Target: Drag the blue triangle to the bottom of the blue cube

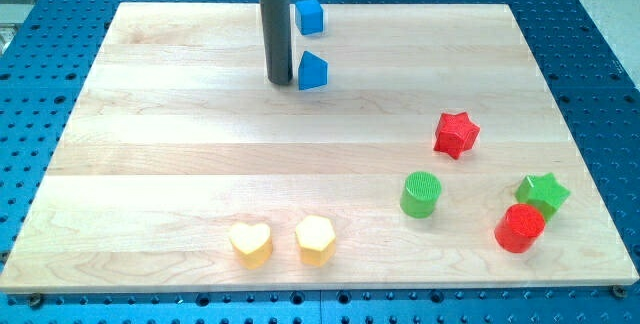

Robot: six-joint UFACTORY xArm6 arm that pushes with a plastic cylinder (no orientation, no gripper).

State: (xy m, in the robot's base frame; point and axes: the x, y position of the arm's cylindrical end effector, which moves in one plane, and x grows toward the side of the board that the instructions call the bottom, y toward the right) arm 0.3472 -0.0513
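The blue triangle (313,70) lies on the wooden board near the view's top, just below the blue cube (309,16), with a gap between them. My tip (278,82) rests on the board right beside the triangle's left side, close to touching it. The dark rod rises from there to the view's top edge and stands left of the cube.
A red star (456,133), a green cylinder (421,194), a green star (543,193) and a red cylinder (520,228) sit at the view's right. A yellow heart (250,245) and a yellow hexagon (315,240) lie near the bottom. The board (150,164) lies on a blue perforated table.
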